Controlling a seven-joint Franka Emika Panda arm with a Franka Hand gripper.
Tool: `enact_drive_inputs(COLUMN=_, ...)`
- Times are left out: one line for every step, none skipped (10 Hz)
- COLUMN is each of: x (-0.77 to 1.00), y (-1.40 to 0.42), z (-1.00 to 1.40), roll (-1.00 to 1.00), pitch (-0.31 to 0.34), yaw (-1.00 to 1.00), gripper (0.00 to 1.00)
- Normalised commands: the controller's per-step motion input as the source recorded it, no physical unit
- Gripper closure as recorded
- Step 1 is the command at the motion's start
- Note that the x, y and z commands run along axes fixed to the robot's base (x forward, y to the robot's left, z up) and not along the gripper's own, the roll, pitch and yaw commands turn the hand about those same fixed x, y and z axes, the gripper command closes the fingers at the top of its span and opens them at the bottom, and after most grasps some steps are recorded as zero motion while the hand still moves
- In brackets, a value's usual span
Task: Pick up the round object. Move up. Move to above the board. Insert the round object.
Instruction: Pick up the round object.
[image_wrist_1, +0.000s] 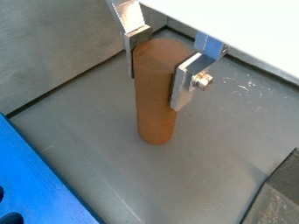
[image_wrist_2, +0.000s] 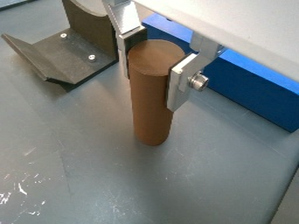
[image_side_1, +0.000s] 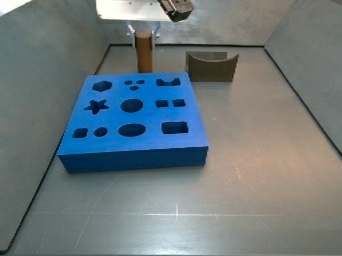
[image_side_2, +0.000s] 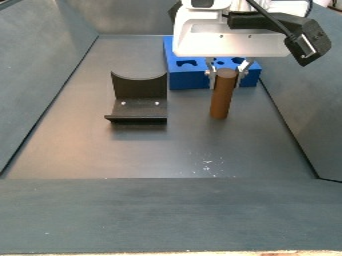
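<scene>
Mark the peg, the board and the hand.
Round object (image_wrist_2: 149, 96), wrist view, mid-shaft.
Board (image_side_1: 134, 145), side view, bare top face near the front edge.
Hand (image_wrist_1: 162, 61), wrist view, midway between its fingertips at the peg's top.

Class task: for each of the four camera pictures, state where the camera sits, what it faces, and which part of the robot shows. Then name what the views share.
Wrist view: on the wrist, looking down past the gripper at the round object; board corner visible.
Wrist view: same perch, facing the fixture; fingers flank the peg.
Side view: high, beyond the board, facing the peg; wrist housing shows.
Side view: opposite end, fixture nearer; gripper shows.
All share the upright peg.
</scene>
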Motion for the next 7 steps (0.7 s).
enact_drive_inputs(x=0.00, y=0.00, z=0.00, roll=0.02, pitch=0.000, yaw=0.00, gripper=1.00)
enact_drive_inputs(x=0.00, y=0.03, z=0.00, roll=0.05, pitch=0.000, yaw=0.00, gripper=1.00)
enact_drive_inputs(x=0.00, y=0.00, z=0.00, roll=0.00, pitch=0.000, yaw=0.00, gripper=1.00)
enact_drive_inputs(x=0.00, y=0.00, z=0.00, roll=0.00, pitch=0.000, yaw=0.00, gripper=1.00)
enact_drive_inputs(x=0.00, y=0.00, z=0.00, roll=0.00, pitch=0.000, yaw=0.00, gripper=1.00)
enact_drive_inputs(x=0.00, y=0.00, z=0.00, roll=0.00, pitch=0.000, yaw=0.00, gripper=1.00)
enact_drive_inputs(x=0.00, y=0.00, z=0.00, roll=0.00, pitch=0.000, yaw=0.00, gripper=1.00)
